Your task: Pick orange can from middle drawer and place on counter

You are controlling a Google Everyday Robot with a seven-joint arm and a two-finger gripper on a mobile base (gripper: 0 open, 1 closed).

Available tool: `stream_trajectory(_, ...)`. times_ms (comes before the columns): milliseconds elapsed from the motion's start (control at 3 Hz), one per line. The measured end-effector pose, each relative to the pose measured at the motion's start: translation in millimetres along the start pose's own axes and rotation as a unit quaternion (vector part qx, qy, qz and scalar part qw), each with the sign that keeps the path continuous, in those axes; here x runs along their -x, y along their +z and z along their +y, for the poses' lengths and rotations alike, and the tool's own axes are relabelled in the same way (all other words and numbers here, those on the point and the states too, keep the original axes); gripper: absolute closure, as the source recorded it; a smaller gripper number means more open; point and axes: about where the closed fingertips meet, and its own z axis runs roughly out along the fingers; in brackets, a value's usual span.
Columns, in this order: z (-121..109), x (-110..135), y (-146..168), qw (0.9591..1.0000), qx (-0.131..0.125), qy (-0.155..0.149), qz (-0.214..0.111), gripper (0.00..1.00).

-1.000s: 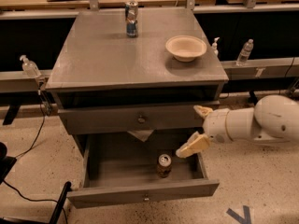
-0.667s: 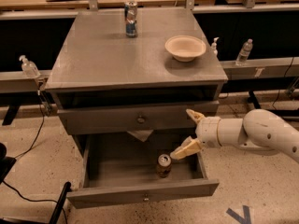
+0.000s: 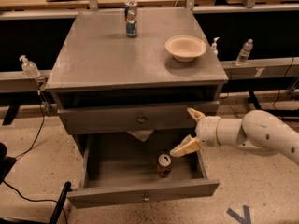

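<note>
The orange can (image 3: 164, 165) stands upright in the open middle drawer (image 3: 140, 192), near the middle of its floor, silver top and pull tab showing. My gripper (image 3: 188, 130) is open, its two cream fingers spread wide, one near the drawer above and one just above and to the right of the can. It does not touch the can. The white arm reaches in from the right. The grey counter (image 3: 103, 55) is the cabinet top above.
A blue-and-silver can (image 3: 131, 18) stands at the back of the counter. A cream bowl (image 3: 185, 47) sits at its right. The upper drawer (image 3: 140, 119) is shut. Bottles (image 3: 245, 52) stand on a rail on the right, and another (image 3: 29, 67) on the left.
My gripper has moved left and slightly down, from beside the drawer's right side to over the drawer, close to the can. The can has not moved.
</note>
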Motion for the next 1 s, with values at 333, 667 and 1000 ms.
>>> stream_trajectory(333,3,-25,8,0.9988,-0.006,-0.028,-0.040,0.00)
stream_trajectory(667,3,-48,14,0.9944,0.014,-0.069,-0.079,0.06)
stream_trajectory(1000,14,-62,23,0.9900,0.057,-0.097,-0.085,0.11)
